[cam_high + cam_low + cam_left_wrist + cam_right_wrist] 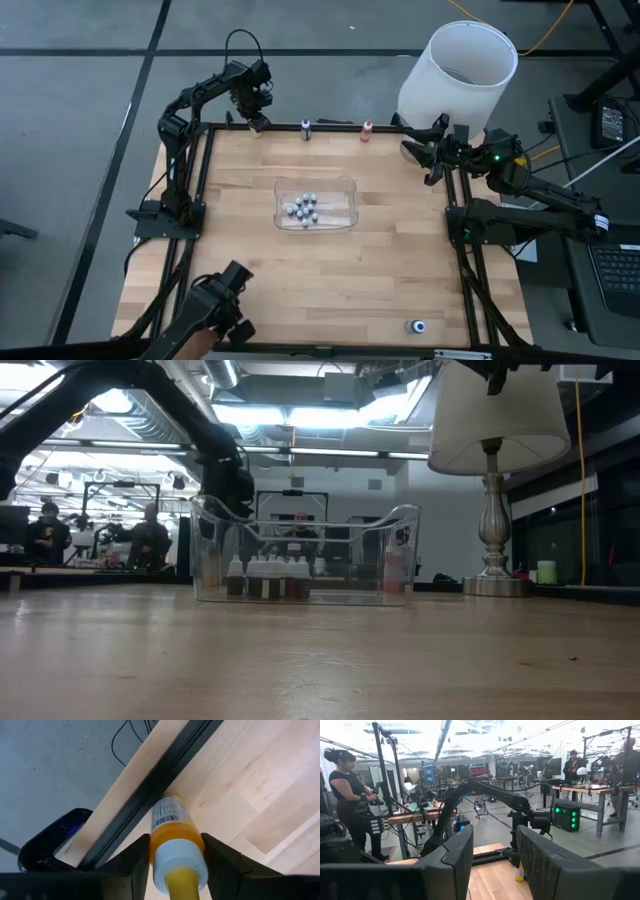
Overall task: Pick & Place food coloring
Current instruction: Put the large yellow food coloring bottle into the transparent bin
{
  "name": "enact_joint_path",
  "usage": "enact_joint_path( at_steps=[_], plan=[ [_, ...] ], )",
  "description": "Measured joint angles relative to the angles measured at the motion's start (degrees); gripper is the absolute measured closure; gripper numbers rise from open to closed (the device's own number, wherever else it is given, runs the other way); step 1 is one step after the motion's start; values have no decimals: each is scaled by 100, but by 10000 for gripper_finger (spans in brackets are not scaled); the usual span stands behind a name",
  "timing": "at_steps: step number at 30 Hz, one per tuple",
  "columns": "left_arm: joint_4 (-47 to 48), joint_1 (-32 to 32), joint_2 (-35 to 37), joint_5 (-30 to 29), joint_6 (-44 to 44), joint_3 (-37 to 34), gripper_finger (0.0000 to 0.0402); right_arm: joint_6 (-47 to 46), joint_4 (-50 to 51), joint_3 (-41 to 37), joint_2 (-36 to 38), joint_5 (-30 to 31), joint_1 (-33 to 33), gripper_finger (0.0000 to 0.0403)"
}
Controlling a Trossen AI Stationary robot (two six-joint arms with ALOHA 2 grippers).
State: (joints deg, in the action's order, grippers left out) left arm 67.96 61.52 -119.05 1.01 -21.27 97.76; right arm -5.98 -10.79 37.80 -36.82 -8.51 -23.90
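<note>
A yellow-orange food coloring bottle (172,820) with a white collar and a printed label stands on the wooden table beside the black rail (145,790) of its far edge. My left gripper (258,122) points down over it at the far left corner and is shut on it; in the high view the gripper hides the bottle. My right gripper (492,865) stays raised at the table's right side, open and holding nothing. A dark bottle (306,128) and a red bottle (367,130) stand along the far edge. A blue one (418,326) sits near the near right corner. My left gripper pinches the yellow-orange bottle's shoulder (156,840), just below the white collar, between its two fingers (134,865). The fingers come from above, pointing down. The bottle stands upright with its base on the table, next to the rail.
A clear plastic container (345,185) with several small pale-capped bottles stands mid-table. A lamp with a white shade (460,65) stands at the far right corner. Bare wood lies between the container and the table's edges. People show in the room beyond.
</note>
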Motion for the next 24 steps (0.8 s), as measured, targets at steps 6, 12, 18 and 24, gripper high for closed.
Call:
enact_joint_path(
  at_steps=[6,12,18,24],
  plan=[
    [94,-207,486,1,12,0,255,-75,0,0,0,0,0,250],
    [173,-722,1561,250,-31,0,252,25,169,0,-2,1,0,250],
    [287,-1546,2751,467,251,0,254,31,328,0,-4,2,0,250],
    [543,-2516,3351,425,1128,2,254,314,328,0,-4,2,0,250]
  ],
)
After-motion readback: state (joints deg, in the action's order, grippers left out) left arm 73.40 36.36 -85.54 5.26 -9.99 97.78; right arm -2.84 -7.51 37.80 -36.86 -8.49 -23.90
